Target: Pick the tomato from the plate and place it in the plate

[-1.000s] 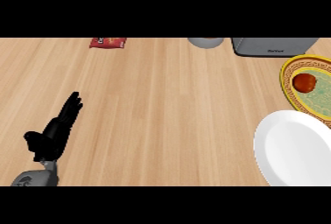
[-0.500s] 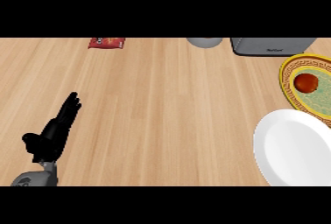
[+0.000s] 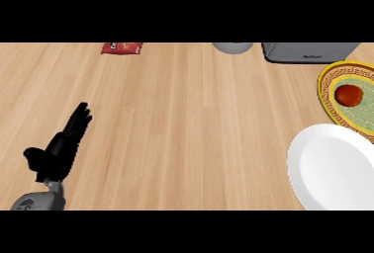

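Head view: the tomato [image 3: 349, 94] is round, with no clear long axis, and sits on the patterned plate [image 3: 326, 94] at far right, cut off by the edge. The white plate [image 3: 321, 168] lies nearer, also cut off. The left hand [image 3: 62, 148] rests at near left on the desk [image 3: 190, 123], fingers straight, empty.

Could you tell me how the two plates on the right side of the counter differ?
The patterned plate has a yellow ornamented rim and greenish centre; the white plate is plain. The patterned plate holds the tomato; the white plate holds nothing. The white plate lies nearer the robot. Both are cut off by the view's right edge.
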Robot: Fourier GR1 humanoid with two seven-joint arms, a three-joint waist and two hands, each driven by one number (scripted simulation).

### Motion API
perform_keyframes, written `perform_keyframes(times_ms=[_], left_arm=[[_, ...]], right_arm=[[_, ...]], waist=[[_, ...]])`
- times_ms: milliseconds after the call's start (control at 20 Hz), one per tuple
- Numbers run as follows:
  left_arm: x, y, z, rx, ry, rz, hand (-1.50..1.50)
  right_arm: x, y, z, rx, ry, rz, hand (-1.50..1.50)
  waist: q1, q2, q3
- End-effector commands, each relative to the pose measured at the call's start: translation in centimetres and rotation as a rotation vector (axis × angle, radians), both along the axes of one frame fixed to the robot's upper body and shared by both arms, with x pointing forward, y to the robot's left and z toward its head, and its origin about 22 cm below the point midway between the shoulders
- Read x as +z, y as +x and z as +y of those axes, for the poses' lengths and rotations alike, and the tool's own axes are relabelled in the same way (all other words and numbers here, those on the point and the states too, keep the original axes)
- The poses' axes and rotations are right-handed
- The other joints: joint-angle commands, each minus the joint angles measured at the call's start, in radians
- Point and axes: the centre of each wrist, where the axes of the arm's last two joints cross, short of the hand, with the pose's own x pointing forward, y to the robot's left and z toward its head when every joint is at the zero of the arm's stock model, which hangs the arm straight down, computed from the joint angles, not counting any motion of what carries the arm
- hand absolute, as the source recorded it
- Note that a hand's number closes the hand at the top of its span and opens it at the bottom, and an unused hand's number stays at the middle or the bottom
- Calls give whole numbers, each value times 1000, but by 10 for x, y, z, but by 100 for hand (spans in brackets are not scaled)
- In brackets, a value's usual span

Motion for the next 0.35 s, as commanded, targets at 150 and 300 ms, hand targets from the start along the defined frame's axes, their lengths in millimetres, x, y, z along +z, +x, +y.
perform_keyframes(times_ms=[150,300], left_arm=[[-3,-6,0,-15,3,16,0],[0,-1,10,-3,8,3,0]], right_arm=[[-19,-30,-2,20,-35,27,-150],[-12,-46,-10,-1,-39,16,-150]], waist=[[7,1,3],[-4,-1,2]])
